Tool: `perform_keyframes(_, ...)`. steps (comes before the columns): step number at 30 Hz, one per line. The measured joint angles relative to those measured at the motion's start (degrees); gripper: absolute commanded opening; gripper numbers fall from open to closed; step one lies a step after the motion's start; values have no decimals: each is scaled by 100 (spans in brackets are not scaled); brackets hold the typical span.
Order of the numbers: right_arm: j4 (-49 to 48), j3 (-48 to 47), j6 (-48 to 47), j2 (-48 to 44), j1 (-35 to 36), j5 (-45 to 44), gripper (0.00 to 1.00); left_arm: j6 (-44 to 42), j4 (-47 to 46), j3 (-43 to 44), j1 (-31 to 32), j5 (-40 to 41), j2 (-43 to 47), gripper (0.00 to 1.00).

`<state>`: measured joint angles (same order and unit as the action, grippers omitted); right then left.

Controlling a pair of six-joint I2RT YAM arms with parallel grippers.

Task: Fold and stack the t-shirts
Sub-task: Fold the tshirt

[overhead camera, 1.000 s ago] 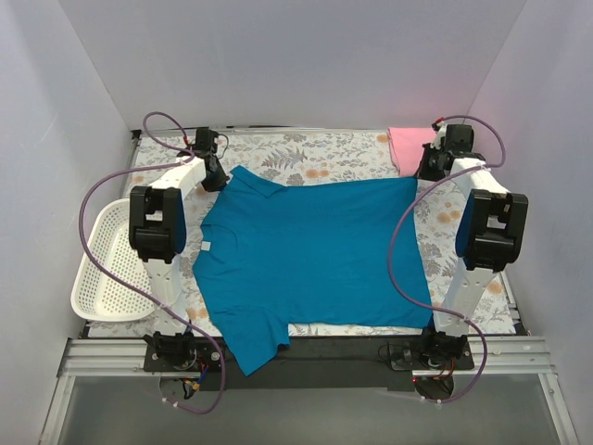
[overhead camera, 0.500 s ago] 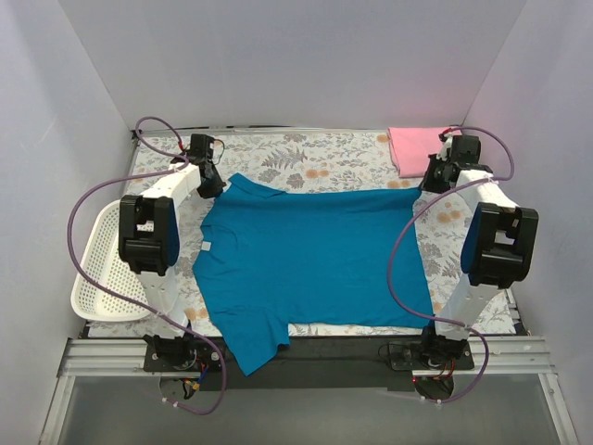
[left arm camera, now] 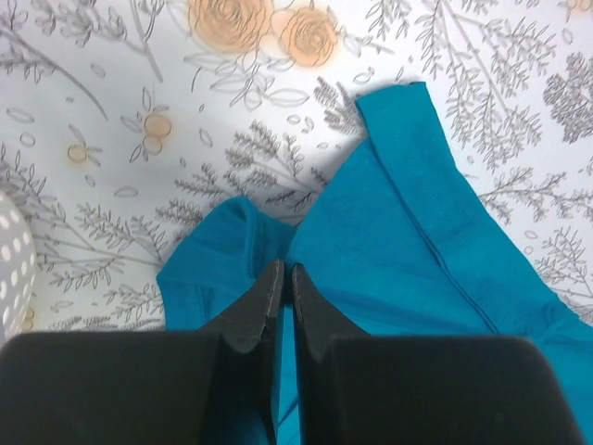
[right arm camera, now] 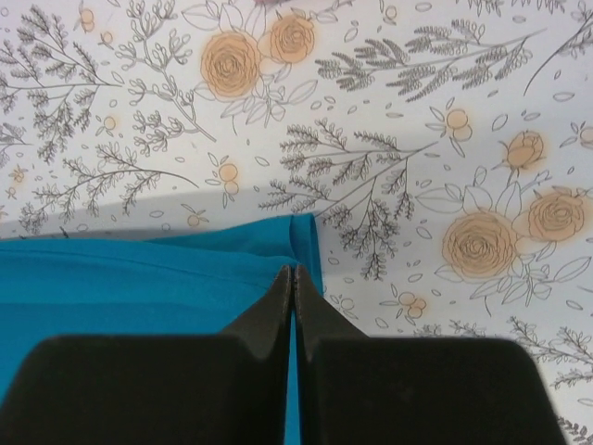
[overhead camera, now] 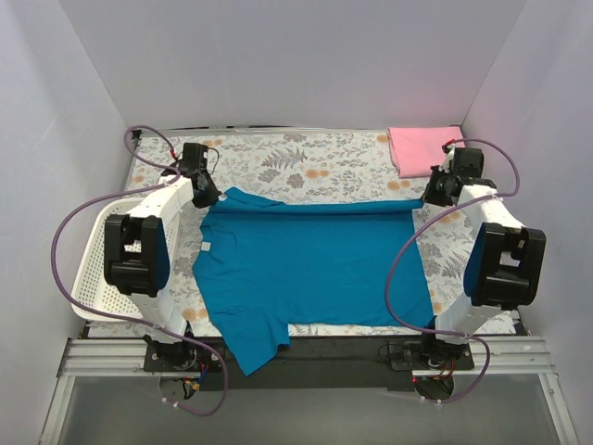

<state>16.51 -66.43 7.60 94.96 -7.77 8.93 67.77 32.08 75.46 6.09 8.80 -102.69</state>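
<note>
Folding teal-blue t-shirt point(overhead camera: 310, 264): with left end effector point(left arm camera: 286, 271) and right end effector point(right arm camera: 293, 272) both clamped on far edge, draw evenly toward near edge, keeping fold straight.

Robot lab cell, a data-recording rig rather than a home or shop. Plain pale panel walls point(overhead camera: 296, 65) box in the worktop point(overhead camera: 315, 162) on three sides, with no furniture or windows. Two white-and-black arms, the left arm point(overhead camera: 139, 250) and the right arm point(overhead camera: 505, 264), stand bolted to an aluminium rail frame point(overhead camera: 102, 355) at the near edge. Loose purple cables point(overhead camera: 387, 278) loop from the bases up to the wrists. A floral print cloth covers the worktop. A white plastic lattice basket point(overhead camera: 88, 278) sits at its left edge. One fixed overhead camera, plus one camera on each wrist.
</note>
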Motion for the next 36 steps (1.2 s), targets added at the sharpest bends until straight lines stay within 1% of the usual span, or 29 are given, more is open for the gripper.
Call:
perform_keyframes(8,-2,538,111,-385,-4,-149,1,79,17,-623,0,-24,404,0)
perform_keyframes(16,-39,905,149,-664,-9,-304,1,153,-11,-999,0,-63,772,0)
perform_keyframes(25,-144,1412,234,-684,-9,-428,1,234,-42,-1456,-2,-103,796,0)
perform_keyframes(36,-254,1692,295,-505,-11,-452,2,302,-116,-1659,-4,-90,752,0)
